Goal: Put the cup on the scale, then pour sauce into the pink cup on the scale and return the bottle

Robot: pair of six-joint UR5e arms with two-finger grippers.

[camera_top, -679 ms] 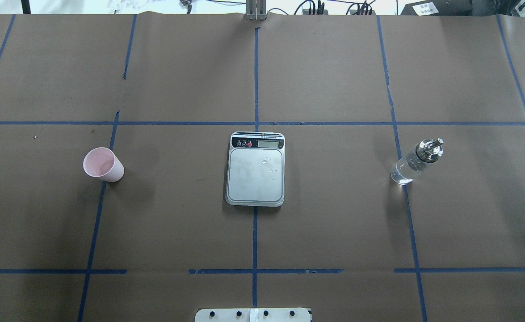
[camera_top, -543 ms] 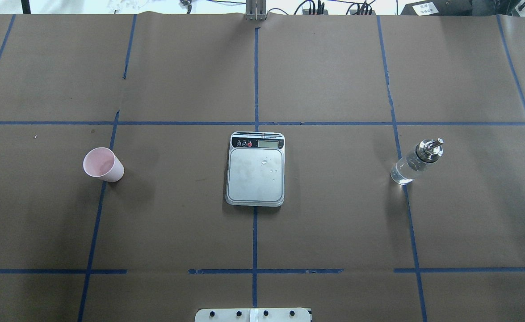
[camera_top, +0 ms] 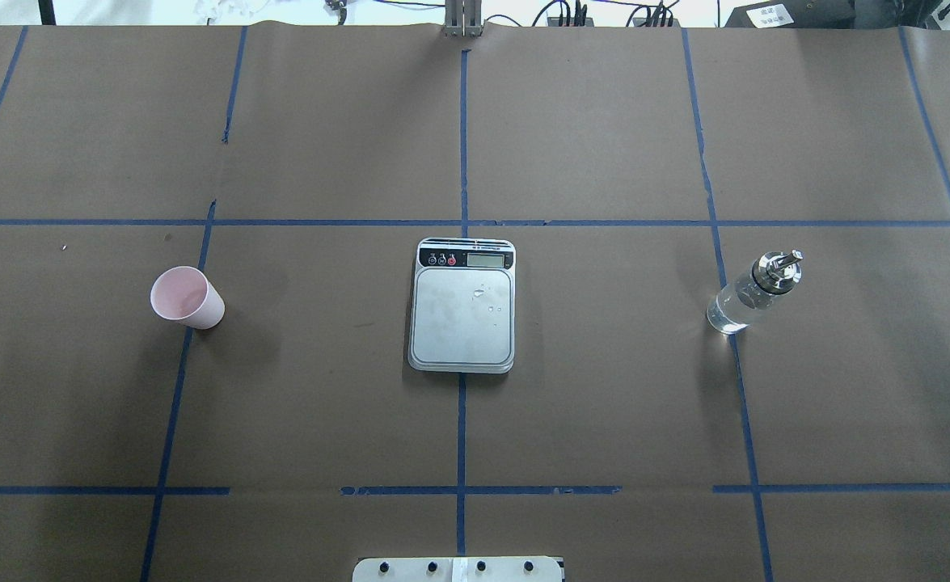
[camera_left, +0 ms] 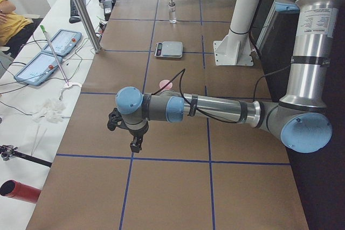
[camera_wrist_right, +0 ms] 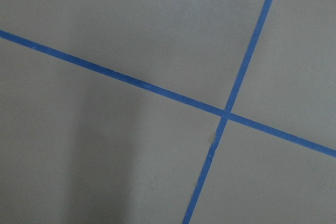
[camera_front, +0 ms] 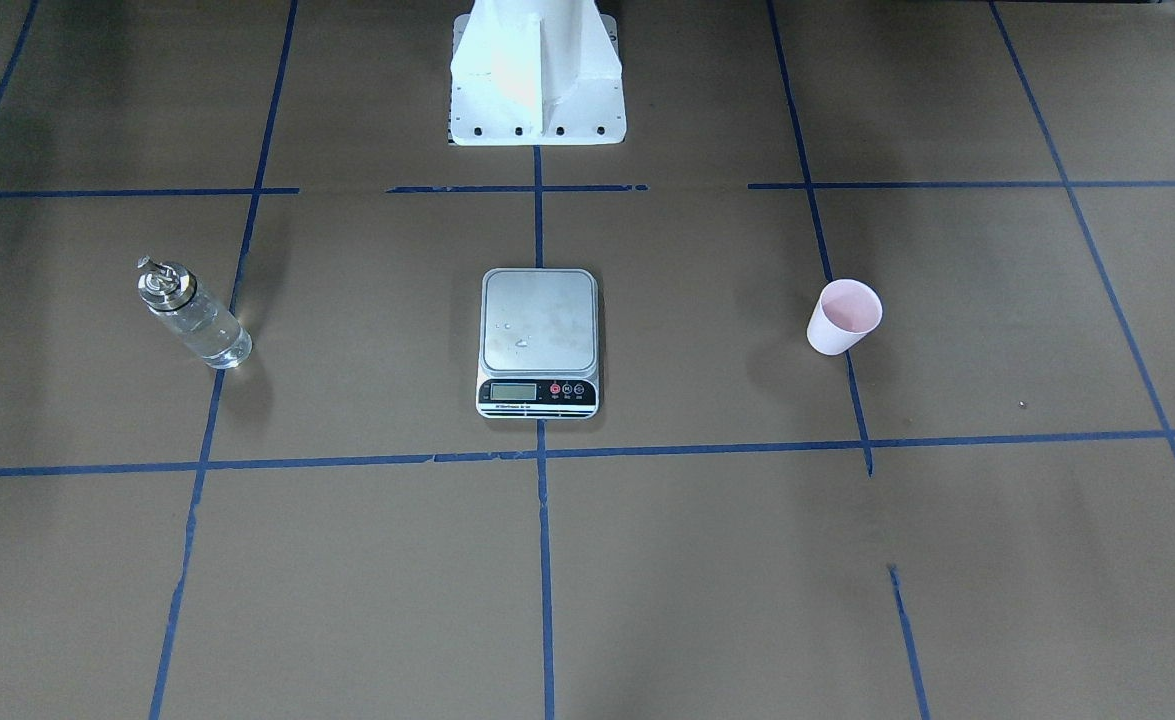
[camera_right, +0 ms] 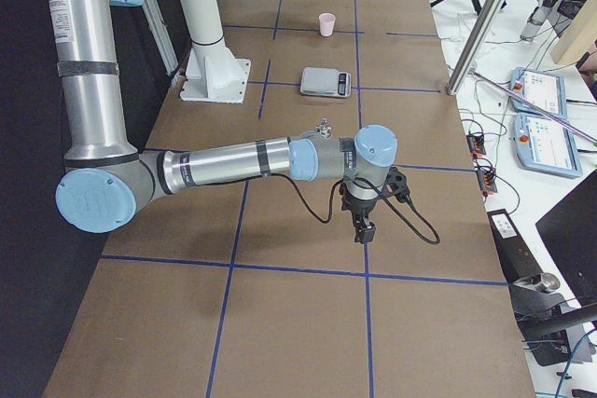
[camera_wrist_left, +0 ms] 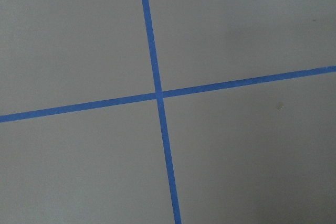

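Note:
The pale pink cup [camera_top: 187, 297] [camera_front: 844, 317] stands upright on the table, on my left side. The scale [camera_top: 462, 315] [camera_front: 539, 335] lies at the centre with only a few droplets on its steel plate. The glass bottle [camera_top: 753, 293] [camera_front: 192, 315] with its silver cap stands on my right side, with clear sauce [camera_top: 729, 311] inside. My left gripper [camera_left: 136, 144] hangs over bare table well to the left of the cup. My right gripper [camera_right: 362, 230] hangs past the bottle [camera_right: 324, 126]. Each shows only in a side view, so I cannot tell whether it is open or shut. Both wrist views show only tape lines.
Blue tape lines divide the brown table cover. The robot's white base [camera_front: 537, 90] stands at the near edge, nearer than the scale. Tablets [camera_left: 38, 65] [camera_right: 541, 137] and cables lie on side benches, and a person in yellow [camera_left: 11, 20] sits beyond the far side.

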